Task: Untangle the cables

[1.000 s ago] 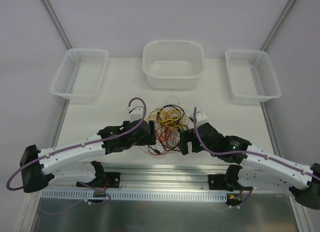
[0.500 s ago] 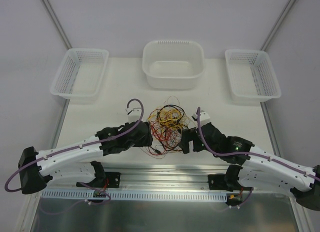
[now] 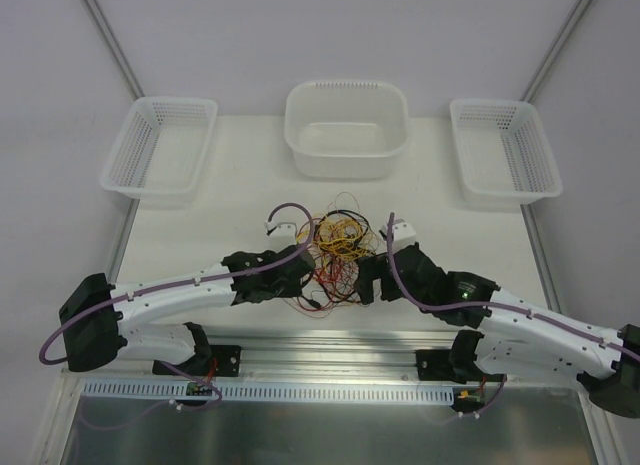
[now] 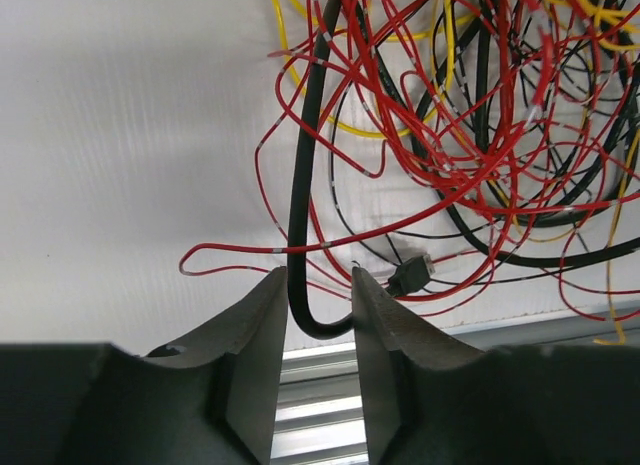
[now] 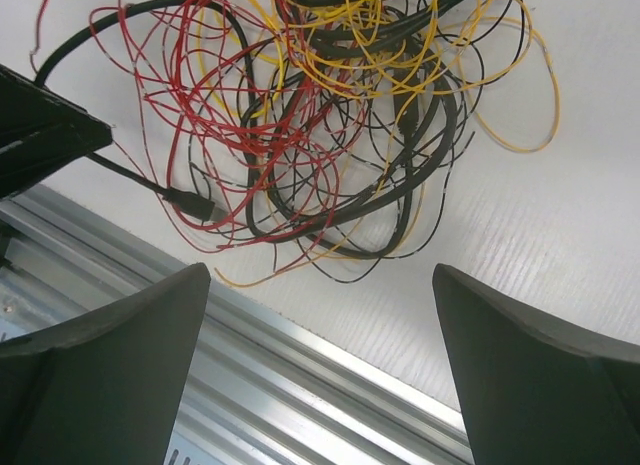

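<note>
cables (image 3: 335, 250) heaped on table (image 3: 190, 235), near middle tub (image 3: 346, 157).

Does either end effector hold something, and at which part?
The left end effector has a bend of the thick black cable between its fingers; firm grip cannot be told. The right end effector is open, empty.

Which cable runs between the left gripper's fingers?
The thick black cable: its bend sits between the left gripper's fingers, while the red wires and yellow wires lie beyond the tips.

Left basket (image 3: 160, 150), tub (image 3: 346, 165), right basket (image 3: 505, 150) — table (image 3: 200, 235).
</note>
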`<action>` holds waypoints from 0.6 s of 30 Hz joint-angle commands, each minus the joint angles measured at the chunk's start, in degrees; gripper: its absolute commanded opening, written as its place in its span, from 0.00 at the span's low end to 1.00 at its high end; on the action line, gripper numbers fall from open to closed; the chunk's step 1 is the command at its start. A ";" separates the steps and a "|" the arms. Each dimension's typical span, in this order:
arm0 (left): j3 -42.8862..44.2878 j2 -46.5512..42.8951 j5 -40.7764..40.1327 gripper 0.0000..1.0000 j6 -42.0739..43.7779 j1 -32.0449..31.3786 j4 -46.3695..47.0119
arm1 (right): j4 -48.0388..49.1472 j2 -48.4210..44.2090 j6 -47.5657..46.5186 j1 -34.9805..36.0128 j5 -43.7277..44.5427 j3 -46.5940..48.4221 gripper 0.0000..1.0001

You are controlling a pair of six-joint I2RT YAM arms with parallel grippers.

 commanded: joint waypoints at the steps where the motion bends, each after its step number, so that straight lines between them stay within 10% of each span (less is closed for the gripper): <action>1: 3.28 0.12 -2.14 0.28 0.37 0.45 -0.35 | 4.04 2.92 -0.85 0.28 3.64 0.61 1.00; 7: 5.04 0.38 -3.63 0.00 1.42 0.45 -0.26 | 7.90 8.81 -4.81 0.19 4.45 3.34 1.00; 18: 7.58 -2.87 2.16 0.00 5.11 0.28 0.00 | 18.63 25.41 -8.77 0.19 -4.07 10.89 1.00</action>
